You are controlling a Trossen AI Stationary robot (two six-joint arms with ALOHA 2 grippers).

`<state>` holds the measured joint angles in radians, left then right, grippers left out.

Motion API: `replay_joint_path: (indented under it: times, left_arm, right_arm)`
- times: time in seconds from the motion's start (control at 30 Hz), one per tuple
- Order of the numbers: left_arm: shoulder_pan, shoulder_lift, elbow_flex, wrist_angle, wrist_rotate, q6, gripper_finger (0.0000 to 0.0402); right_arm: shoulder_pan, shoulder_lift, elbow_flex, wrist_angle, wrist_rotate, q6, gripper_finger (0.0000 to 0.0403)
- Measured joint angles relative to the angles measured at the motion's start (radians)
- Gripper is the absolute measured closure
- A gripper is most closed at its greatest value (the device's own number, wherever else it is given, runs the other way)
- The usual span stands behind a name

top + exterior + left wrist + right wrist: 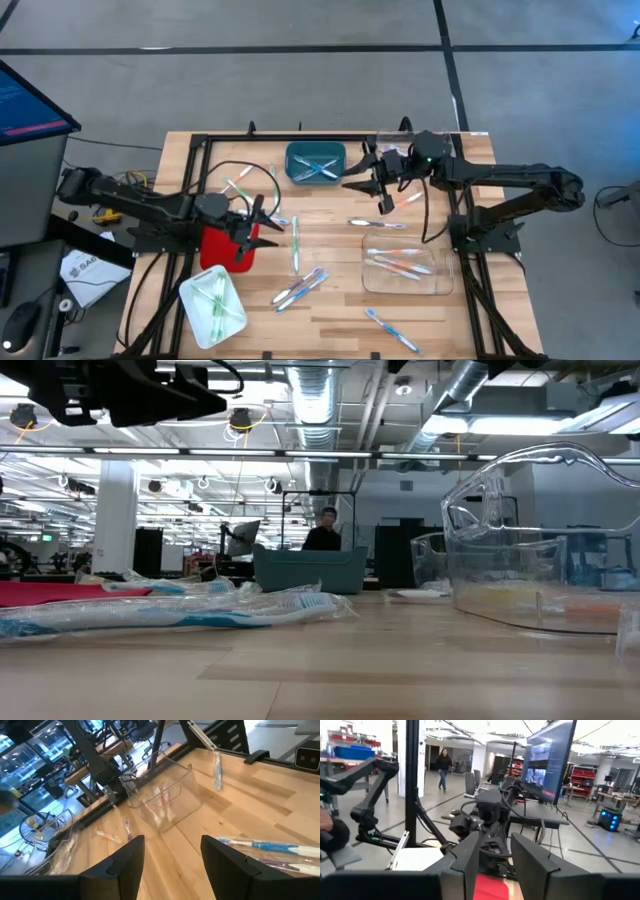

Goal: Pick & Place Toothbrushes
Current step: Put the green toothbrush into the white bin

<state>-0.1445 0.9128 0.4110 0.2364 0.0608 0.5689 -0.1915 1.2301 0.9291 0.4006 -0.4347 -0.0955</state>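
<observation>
A wooden tabletop (330, 300) seen from above, with two dark robot arms reaching in from either side. The left tool (268, 222) hovers beside a red tray (225, 247), its two fingers (125, 865) spread apart and holding nothing. The right tool (362, 185) sits near the far edge, just beside a teal bin (315, 163); its fingers (470, 857) stand a narrow gap apart with nothing visible between them. Toothbrushes (300, 288) lie scattered across the tabletop: a green one (296, 245) upright in the middle, a cluster of blue and purple ones nearer the front, another blue one (390, 328) at the front edge. More rest inside the teal bin, a white tray (213, 308) at front left, and a clear tub (402, 262) at right. In the level view, a person (325, 530) stands far back in the room.
</observation>
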Motion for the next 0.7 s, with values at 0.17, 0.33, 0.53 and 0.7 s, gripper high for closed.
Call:
replay_joint_path:
  times: [0.17,0.33,0.53,0.7]
  left_arm:
    - [-0.005,0.002,0.000,0.025,0.000,-0.006,0.0211]
    - [-0.005,0.002,0.000,0.043,0.000,-0.008,0.0211]
    - [-0.005,0.002,0.000,0.043,0.000,-0.050,0.0211]
    - [-0.006,0.002,0.000,0.042,0.000,-0.087,0.0211]
  right_arm:
    - [0.002,0.000,0.000,0.004,-0.006,0.007,0.0294]
    - [0.001,0.000,0.000,0.002,-0.006,0.007,0.0294]
    - [0.001,0.000,0.000,-0.004,-0.013,0.007,0.0294]
    - [0.001,0.000,0.000,0.000,-0.013,0.007,0.0294]
